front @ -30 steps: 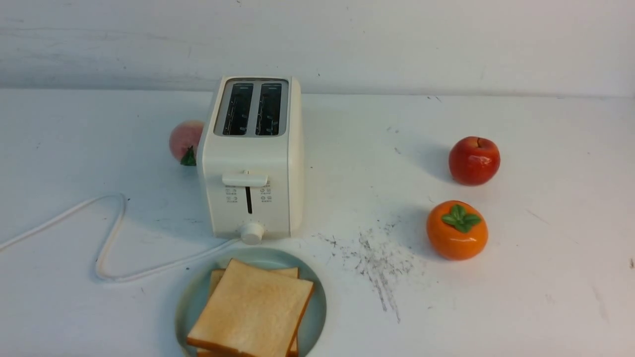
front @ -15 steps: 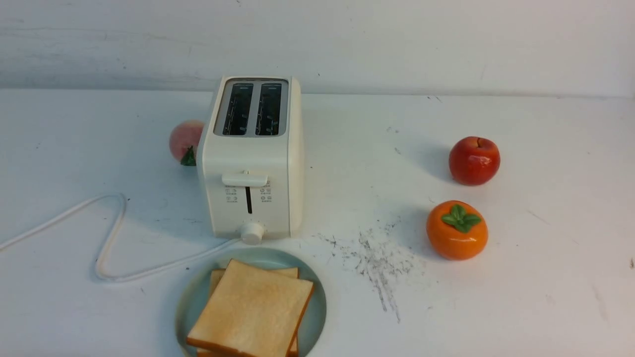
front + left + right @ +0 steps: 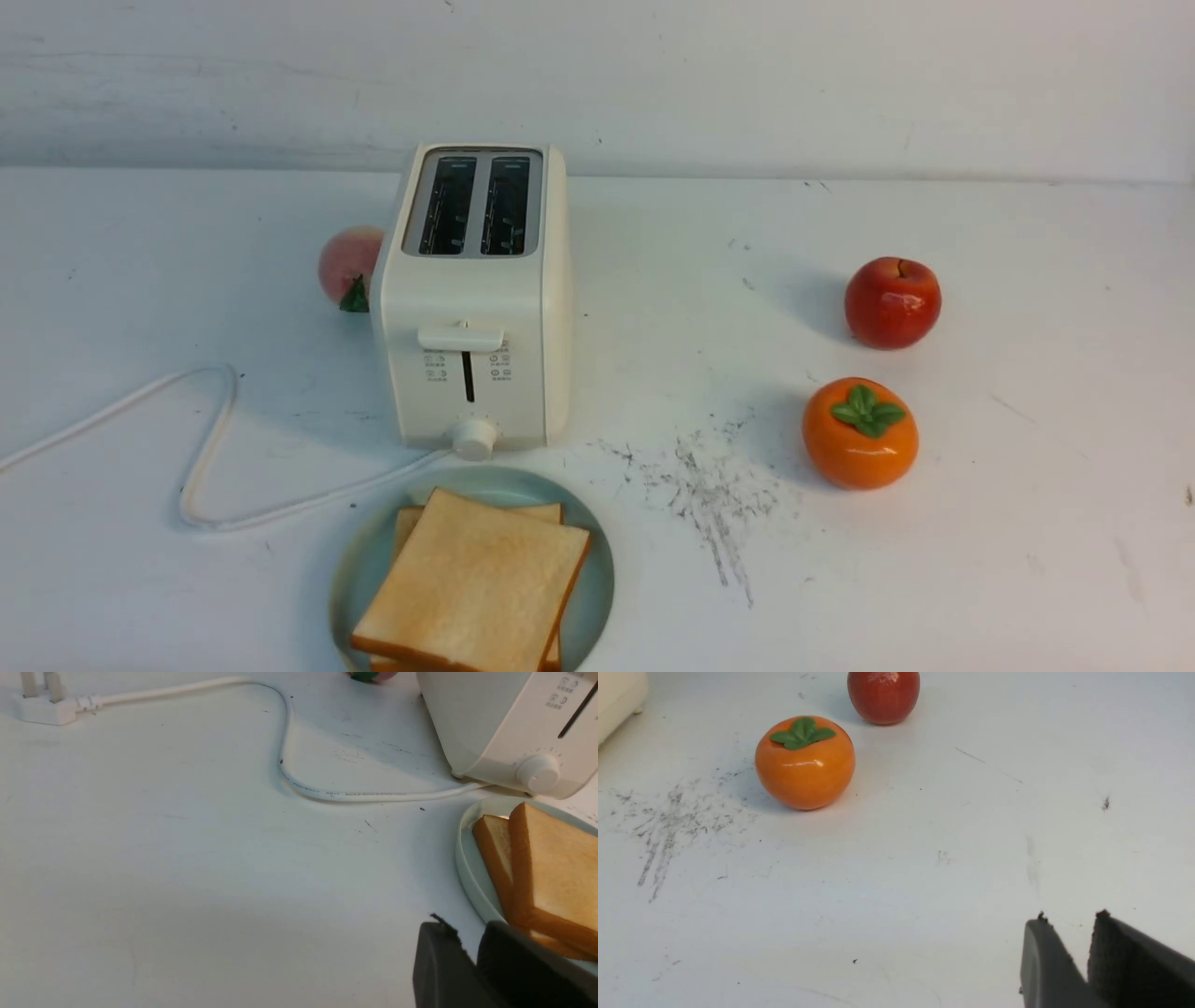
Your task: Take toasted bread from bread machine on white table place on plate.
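Two slices of toasted bread (image 3: pixel 471 583) lie stacked on the pale blue-green plate (image 3: pixel 485 481) at the near edge of the white table (image 3: pixel 672 308). They also show in the left wrist view (image 3: pixel 556 858), on the plate (image 3: pixel 467 868). The white bread machine (image 3: pixel 471 299) stands just behind the plate, both dark slots empty, lever up. Neither gripper shows in the front view. My left gripper (image 3: pixel 467 933) is part open and empty, low beside the plate's rim. My right gripper (image 3: pixel 1070 926) is part open and empty over bare table, well away from the plate.
A peach (image 3: pixel 347 263) sits behind the bread machine's left side. A red apple (image 3: pixel 892 301) and an orange persimmon (image 3: pixel 860 432) stand at the right. The white cord (image 3: pixel 210 467) loops left to a plug (image 3: pixel 44 707). A wall closes the back.
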